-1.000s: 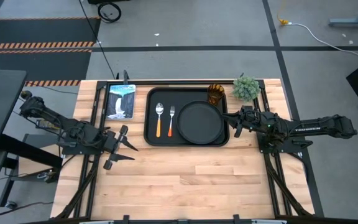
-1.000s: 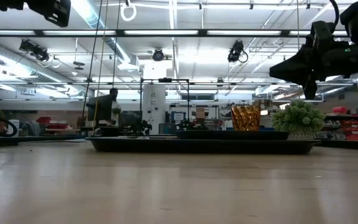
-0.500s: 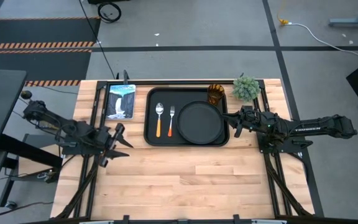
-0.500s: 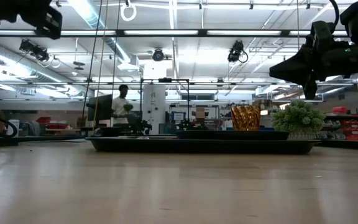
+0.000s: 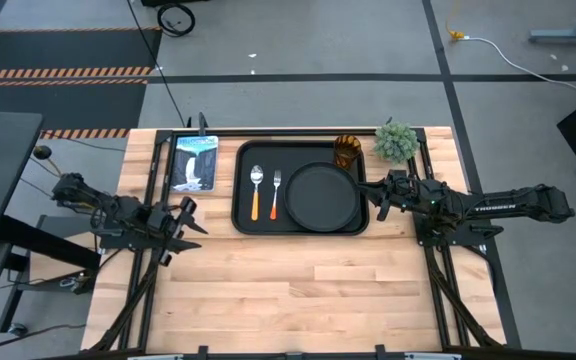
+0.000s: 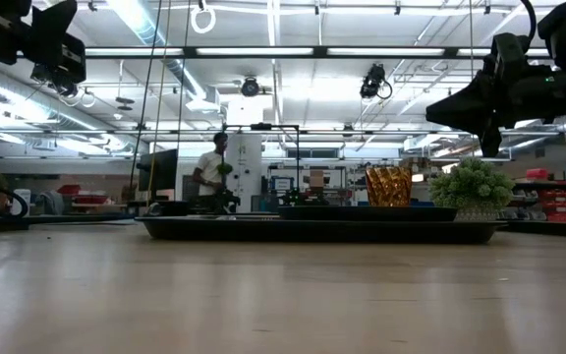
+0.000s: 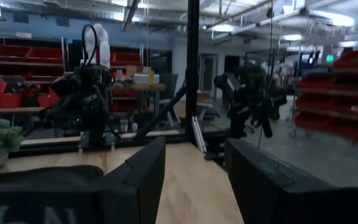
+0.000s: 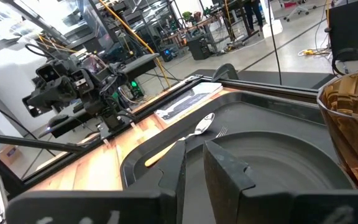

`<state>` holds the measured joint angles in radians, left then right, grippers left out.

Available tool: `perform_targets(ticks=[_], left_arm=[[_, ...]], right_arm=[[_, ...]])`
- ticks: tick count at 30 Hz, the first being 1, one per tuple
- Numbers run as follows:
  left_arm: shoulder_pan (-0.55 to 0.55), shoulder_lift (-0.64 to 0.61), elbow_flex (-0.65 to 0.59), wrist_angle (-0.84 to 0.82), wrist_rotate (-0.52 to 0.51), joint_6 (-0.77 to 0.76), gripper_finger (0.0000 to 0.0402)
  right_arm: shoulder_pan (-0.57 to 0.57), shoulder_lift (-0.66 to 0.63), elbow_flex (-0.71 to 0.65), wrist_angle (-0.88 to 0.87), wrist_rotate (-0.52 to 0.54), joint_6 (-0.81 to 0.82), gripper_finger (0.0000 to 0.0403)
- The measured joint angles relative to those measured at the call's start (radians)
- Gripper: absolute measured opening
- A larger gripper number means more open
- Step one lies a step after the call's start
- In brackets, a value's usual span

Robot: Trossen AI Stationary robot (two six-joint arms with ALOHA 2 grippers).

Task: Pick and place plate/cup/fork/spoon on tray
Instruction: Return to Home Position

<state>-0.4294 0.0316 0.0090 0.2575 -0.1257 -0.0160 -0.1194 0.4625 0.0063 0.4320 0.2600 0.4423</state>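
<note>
The black tray point(image 5: 243, 215) lies at the table's far middle. On it are the round black plate point(image 5: 322, 197), the spoon point(image 5: 256, 192), the fork point(image 5: 276, 192) and the amber cup point(image 5: 347, 150) in its far right corner. My left gripper point(image 5: 180, 228) is open and empty, above the table left of the tray. My right gripper point(image 5: 365, 193) hovers over the tray's right edge beside the plate, open by a narrow gap point(image 8: 194, 165) and empty. The right wrist view shows the plate point(image 8: 278, 168), the spoon point(image 8: 191, 134) and the cup point(image 8: 353, 124).
A small green plant point(image 5: 395, 141) stands right of the cup at the far edge. A waterfall picture card point(image 5: 194, 162) lies left of the tray. Bare wood point(image 5: 298, 290) fills the table's near half. A person point(image 6: 209, 172) moves in the room beyond.
My left gripper has drawn back toward the table's left edge, away from the tray, still open and empty. A person in the room behind has walked to the right. The things on the tray have kept still.
</note>
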Motion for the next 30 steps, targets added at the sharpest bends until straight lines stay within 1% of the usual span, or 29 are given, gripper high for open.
perform_targets(ticks=[3,14,24,26,30], left_arm=[[0.000,-0.032,0.000,-0.054,0.000,0.027,0.0174],[0.001,-0.030,-0.001,-0.186,0.000,0.029,0.0174],[0.044,-0.031,-0.001,-0.200,0.001,0.028,0.0174],[0.067,-0.031,-0.001,-0.200,0.001,0.011,0.0174],[0.127,-0.031,-0.002,-0.201,0.002,-0.087,0.0174]], right_arm=[[0.000,0.000,0.000,0.000,0.000,0.000,0.0064],[0.000,0.000,0.000,0.000,0.000,0.000,0.0064],[0.000,0.000,0.000,0.000,0.000,0.000,0.0064],[0.000,0.000,0.000,0.000,0.000,0.000,0.0064],[0.000,0.000,0.000,0.000,0.000,0.000,0.0064]])
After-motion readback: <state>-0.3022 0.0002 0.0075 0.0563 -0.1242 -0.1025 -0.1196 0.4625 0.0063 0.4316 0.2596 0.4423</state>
